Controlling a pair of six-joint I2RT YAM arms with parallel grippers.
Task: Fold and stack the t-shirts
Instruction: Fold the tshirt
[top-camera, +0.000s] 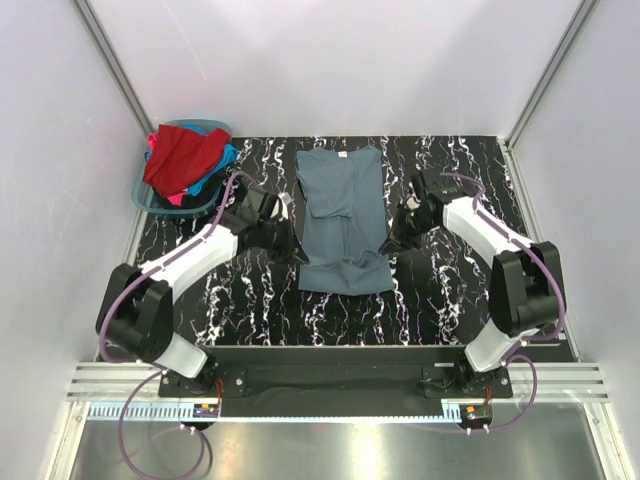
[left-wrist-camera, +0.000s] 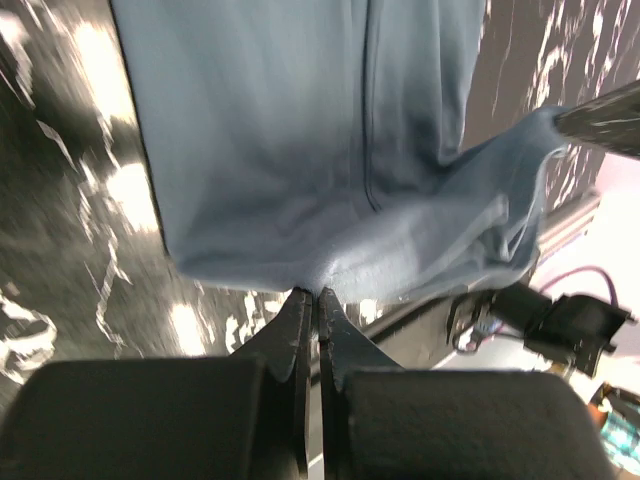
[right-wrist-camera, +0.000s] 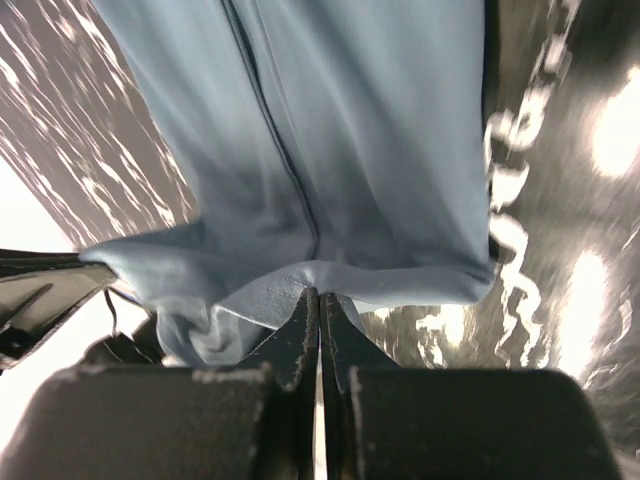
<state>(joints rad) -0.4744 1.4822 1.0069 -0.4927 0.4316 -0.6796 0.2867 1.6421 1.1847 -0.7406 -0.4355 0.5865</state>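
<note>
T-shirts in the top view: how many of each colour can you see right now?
Grey-blue t-shirt: 1
Red t-shirt: 1
Bright blue t-shirt: 1
Pink t-shirt: 1
Total: 4 in view

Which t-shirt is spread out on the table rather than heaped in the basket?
The grey-blue t-shirt, spread mid-table; the red t-shirt, blue cloth and pink cloth are bunched in the teal basket.
</note>
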